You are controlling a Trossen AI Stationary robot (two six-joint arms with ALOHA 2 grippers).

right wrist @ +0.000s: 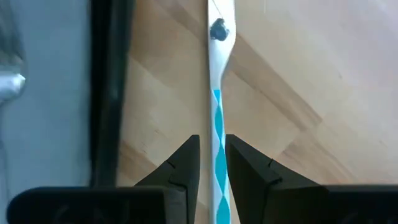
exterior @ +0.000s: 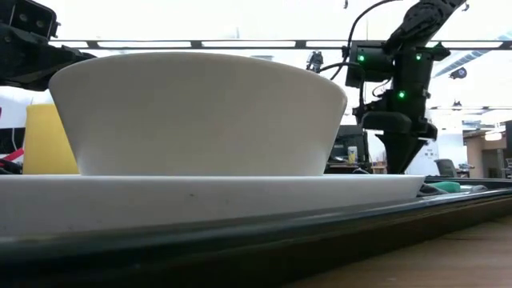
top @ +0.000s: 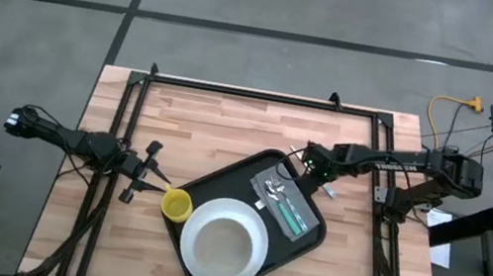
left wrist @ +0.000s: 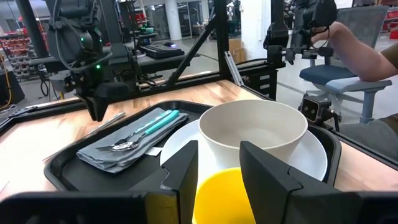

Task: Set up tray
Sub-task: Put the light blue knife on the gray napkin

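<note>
**Black tray nearly laid; cup and one last utensil outstanding**

Black plastic fills the near middle of the butcher-block table [top: 229, 125]: the tray [top: 218, 186] lies skewed, one long side toward the front edge. Nearest on it sits a white plate [top: 249, 271] carrying a white bowl [top: 224, 245]. Behind that, toward the tray's right end, a grey folded napkin [top: 300, 207] holds a spoon and a teal-handled utensil [top: 292, 213], which I cannot identify further.

At the tray's left edge, the left gripper [top: 158, 184] has its fingers close to a yellow cup [top: 177, 206], which looks just off the tray or at its rim. The fingers point toward the cup, though whether they press it I cannot tell.

Farther back, the right gripper [right wrist: 212, 163] hovers over bare wood just beyond the tray's far right corner. Its fingers are narrowly parted either side of a slim white utensil with a blue pattern [right wrist: 217, 124]; contact is not clear.

By my reading the setting is mostly done: plate, bowl, napkin and two utensils are placed. The cup and this patterned piece look to remain.
</note>
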